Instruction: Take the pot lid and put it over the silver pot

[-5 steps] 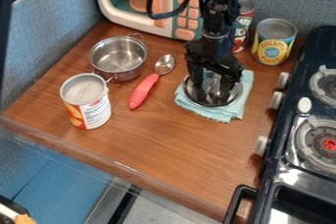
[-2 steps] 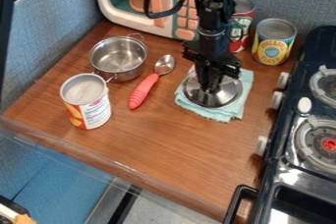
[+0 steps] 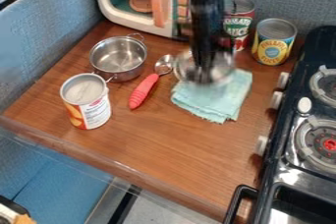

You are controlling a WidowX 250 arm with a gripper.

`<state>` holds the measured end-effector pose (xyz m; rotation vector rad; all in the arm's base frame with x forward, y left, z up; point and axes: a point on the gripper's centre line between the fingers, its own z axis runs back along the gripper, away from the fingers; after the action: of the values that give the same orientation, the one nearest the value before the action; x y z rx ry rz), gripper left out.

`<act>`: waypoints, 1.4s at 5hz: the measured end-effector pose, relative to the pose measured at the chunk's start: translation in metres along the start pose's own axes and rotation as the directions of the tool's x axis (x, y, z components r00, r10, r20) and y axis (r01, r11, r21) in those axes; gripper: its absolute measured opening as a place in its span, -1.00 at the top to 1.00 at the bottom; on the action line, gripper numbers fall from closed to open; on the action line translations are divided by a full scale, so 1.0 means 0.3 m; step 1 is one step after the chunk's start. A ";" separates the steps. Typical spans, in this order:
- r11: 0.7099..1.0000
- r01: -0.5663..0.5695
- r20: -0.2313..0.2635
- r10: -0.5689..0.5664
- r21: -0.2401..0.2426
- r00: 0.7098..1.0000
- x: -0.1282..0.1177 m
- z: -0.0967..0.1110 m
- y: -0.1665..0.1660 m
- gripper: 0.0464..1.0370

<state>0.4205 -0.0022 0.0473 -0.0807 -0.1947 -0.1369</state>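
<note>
The hand (image 3: 205, 72), right of centre in the upper half of the frame, is clamped on the pot lid (image 3: 225, 67), apparently by the middle of its top. The lid hangs blurred beneath it, over the upper part of the folded cloth (image 3: 211, 101). It looks like thin polished metal: probably light, stiff and hard to dent, but slick. The centre is the right place to take it, ideally on a knob if it has one; a grip on the smooth dome would likely slide. Held at that one spot, the lid could swivel or tip if swung fast, so a firm pinch and a level carry seem wise.

Left of the cloth lies the spoon (image 3: 146, 88), and beyond it, in the upper left, stands the silver pot (image 3: 118, 57), open and upright. It too looks light, and a lid set down off-centre might nudge it; better to lower it flat onto the rim, clear of the loop handles.
</note>
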 end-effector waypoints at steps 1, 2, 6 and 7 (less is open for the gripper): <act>0.999 -0.045 0.048 0.044 0.015 0.998 0.013 0.094 0.109 0.98; 0.995 -0.086 0.037 0.085 0.046 0.996 -0.025 0.106 0.228 0.98; 0.963 -0.241 -0.056 0.249 0.125 0.967 -0.208 0.023 0.517 0.98; 0.963 -0.243 -0.070 0.252 0.120 0.965 -0.201 -0.009 0.515 0.98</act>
<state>0.3845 0.1578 0.0224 0.0111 -0.1053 0.1204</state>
